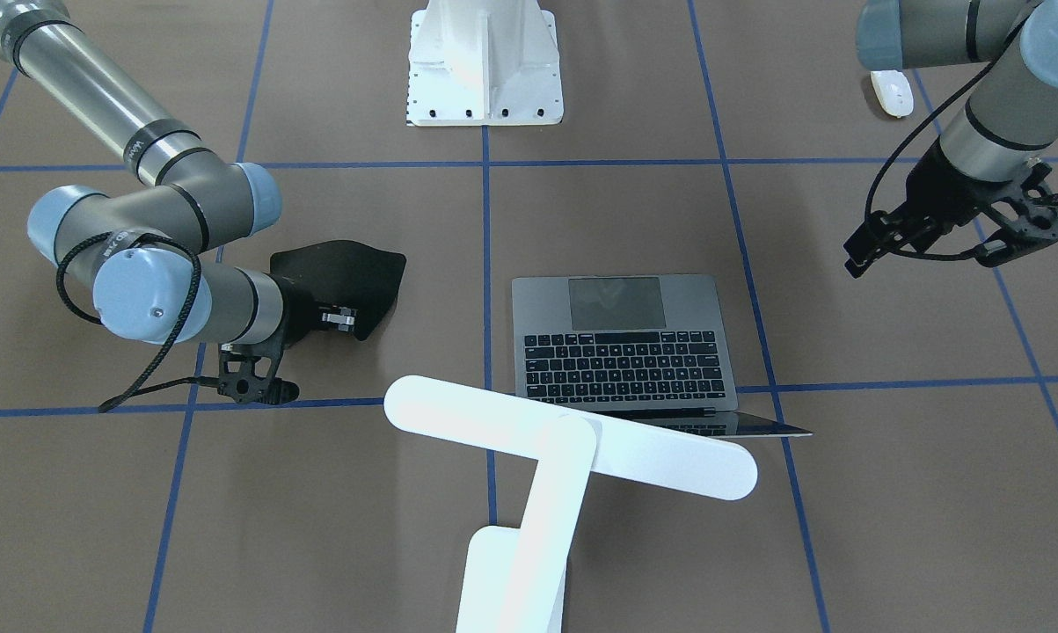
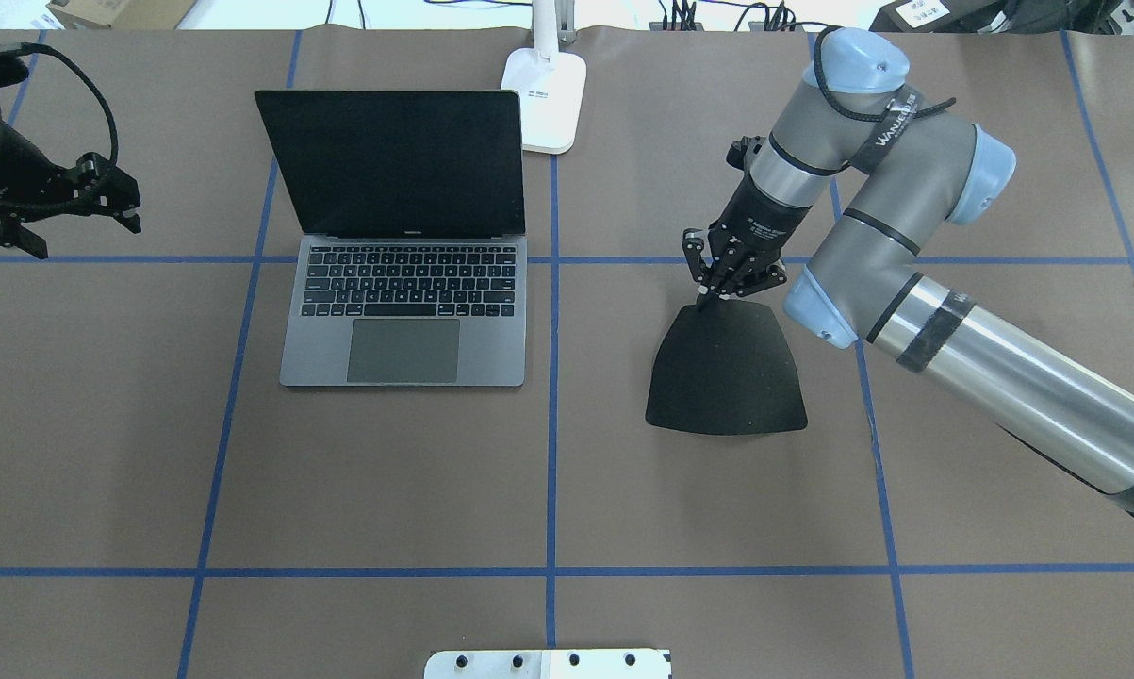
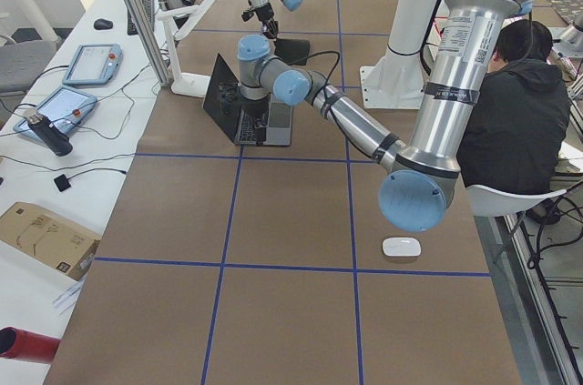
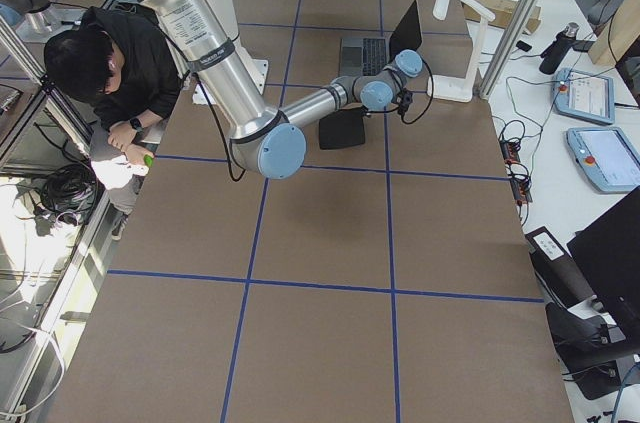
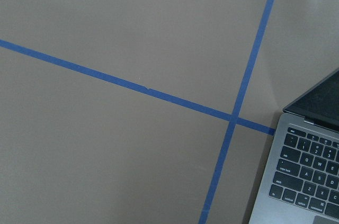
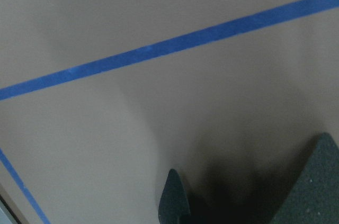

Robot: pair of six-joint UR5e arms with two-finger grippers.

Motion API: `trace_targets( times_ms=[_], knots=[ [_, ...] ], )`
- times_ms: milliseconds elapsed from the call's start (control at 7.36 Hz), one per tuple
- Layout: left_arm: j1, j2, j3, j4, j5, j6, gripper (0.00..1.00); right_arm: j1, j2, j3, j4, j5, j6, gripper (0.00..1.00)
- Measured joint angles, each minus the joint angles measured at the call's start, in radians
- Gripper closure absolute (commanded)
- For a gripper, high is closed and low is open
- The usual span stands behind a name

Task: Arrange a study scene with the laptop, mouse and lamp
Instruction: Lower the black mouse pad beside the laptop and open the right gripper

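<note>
The laptop (image 2: 402, 283) sits open on the tabletop (image 2: 387, 471), lamp (image 1: 572, 437) just behind its screen, mouse (image 1: 892, 92) well off its left. Right of it, the right tool (image 2: 717, 294) pinches a black mat (image 2: 727, 377); the left tool (image 1: 1034, 230) hangs spread.

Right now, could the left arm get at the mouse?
Probably yes. The mouse lies alone on the table on that arm's side, and the left gripper is open and empty, but the mouse sits beneath that arm's elbow.

Grey laptop (image 2: 403, 321) open; white lamp (image 2: 546, 99) beside; mouse (image 3: 401, 247) apart.
</note>
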Motion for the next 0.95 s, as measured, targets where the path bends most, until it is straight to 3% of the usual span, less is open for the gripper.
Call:
trace_targets(
  times_ms=[272, 951],
  knots=[
    [0.001, -0.006, 0.036, -0.024, 0.000, -0.001, 0.00, -0.029, 0.044, -0.021, 0.014, -0.042, 0.003, 1.00],
    [0.002, -0.007, 0.069, -0.061, 0.000, -0.004, 0.00, -0.037, 0.138, -0.124, 0.015, -0.053, 0.063, 1.00]
  ],
)
